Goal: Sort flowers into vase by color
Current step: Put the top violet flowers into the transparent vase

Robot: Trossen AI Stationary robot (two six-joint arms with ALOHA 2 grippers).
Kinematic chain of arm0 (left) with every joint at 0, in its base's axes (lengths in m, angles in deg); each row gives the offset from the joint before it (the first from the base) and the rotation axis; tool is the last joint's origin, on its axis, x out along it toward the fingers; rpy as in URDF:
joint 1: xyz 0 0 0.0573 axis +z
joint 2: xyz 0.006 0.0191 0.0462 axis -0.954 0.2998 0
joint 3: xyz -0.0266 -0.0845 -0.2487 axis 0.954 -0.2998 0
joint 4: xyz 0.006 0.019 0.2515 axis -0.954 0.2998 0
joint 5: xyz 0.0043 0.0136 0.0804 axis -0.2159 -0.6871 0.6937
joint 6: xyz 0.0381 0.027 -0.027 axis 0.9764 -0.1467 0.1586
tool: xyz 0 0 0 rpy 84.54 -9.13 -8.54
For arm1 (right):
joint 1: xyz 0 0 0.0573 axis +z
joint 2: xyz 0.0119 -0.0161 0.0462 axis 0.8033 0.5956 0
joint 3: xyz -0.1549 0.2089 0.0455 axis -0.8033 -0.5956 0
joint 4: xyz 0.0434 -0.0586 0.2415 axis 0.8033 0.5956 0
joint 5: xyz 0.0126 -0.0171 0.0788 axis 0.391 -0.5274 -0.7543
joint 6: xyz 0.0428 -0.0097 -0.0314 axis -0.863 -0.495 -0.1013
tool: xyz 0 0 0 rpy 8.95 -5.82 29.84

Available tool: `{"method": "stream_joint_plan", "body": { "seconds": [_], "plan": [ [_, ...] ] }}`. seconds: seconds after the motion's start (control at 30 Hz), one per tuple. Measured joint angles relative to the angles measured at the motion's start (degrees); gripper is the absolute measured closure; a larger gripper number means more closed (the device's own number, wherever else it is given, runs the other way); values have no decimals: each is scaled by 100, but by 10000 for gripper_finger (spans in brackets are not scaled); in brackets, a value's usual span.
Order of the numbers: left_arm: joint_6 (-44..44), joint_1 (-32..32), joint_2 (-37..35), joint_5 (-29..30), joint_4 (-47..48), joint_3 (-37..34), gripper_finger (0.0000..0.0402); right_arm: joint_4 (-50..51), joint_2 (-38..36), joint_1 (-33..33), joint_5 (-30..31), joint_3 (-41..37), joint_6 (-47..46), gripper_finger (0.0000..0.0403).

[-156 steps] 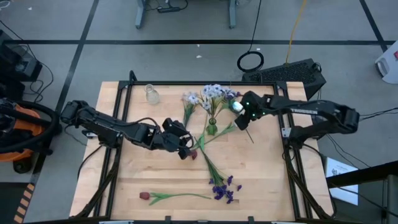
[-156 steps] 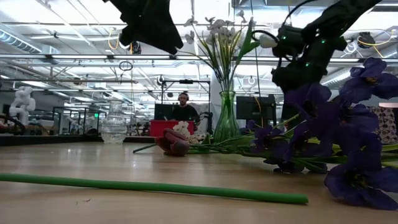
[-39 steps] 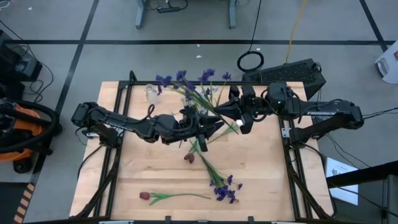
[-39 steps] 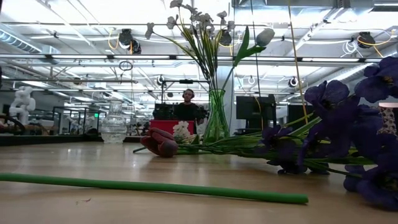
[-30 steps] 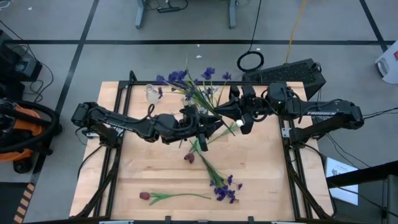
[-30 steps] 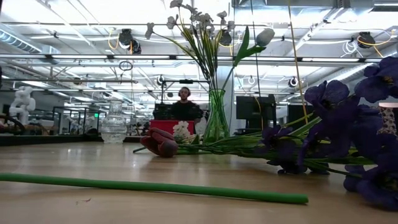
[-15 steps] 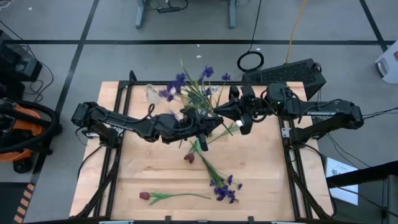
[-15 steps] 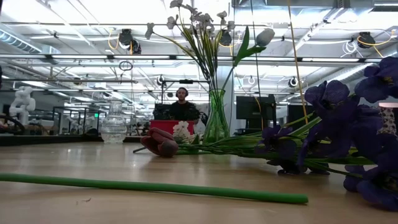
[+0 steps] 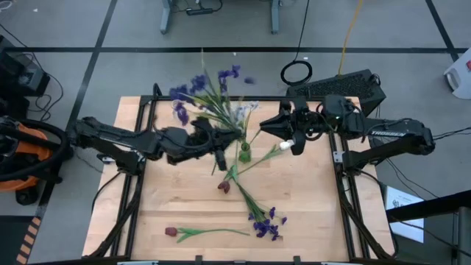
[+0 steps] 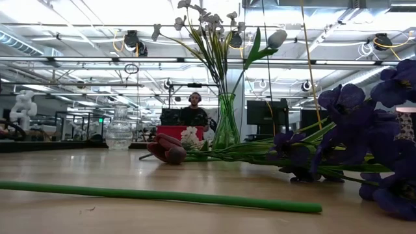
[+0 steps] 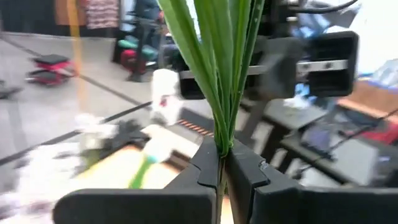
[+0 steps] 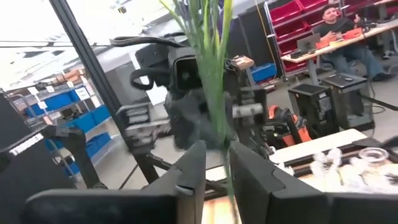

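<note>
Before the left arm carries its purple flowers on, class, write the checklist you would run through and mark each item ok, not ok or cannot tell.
1. Left gripper shut on the green stems: ok, the fingers clamp them at the base.
2. Purple flowers lifted off the table: ok, they fan out above the far edge.
3. Right gripper let go of the bunch: cannot tell; a stem shows between its fingers in the right wrist view.
4. Green vase upright: ok, it holds pale flowers.
5. Clear vase free to take flowers: ok, nothing in it.
6. Loose flowers out of the path: not ok, a red tulip lies mid-table.
</note>
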Motion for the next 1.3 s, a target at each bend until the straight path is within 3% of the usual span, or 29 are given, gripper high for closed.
{"method": "stream_joint_plan", "body": {
  "seconds": [0.27, 0.47, 0.6, 0.8, 1.0, 1.13, 1.3],
  "plan": [
    [472, 311, -1284, 755, 1997, 2, 391, 829, -655, -222, 80, 0, -71, 333],
    [1009, 1011, -2316, 747, 2451, -159, 391, 1534, -1214, -248, 673, 0, -224, 333],
    [1153, 1694, -2815, 241, 2520, -577, 391, 2498, -1585, -248, 1310, 0, -349, 333],
    [850, 2625, -3190, -12, 2255, -1880, 391, 4385, -2322, -248, 2329, 0, -1190, 333],
    [1105, 3347, -3258, -412, 756, -3231, 391, 5928, -2948, -248, 2966, 0, -2421, 333],
    [1189, 3792, -3235, -502, 318, -3679, 391, 6755, -2968, -248, 3327, -4, -3016, 333],
    [968, 4365, -3230, -606, 375, -4002, 391, 6876, -2838, -248, 3333, -233, -3212, 333]
  ]
}}
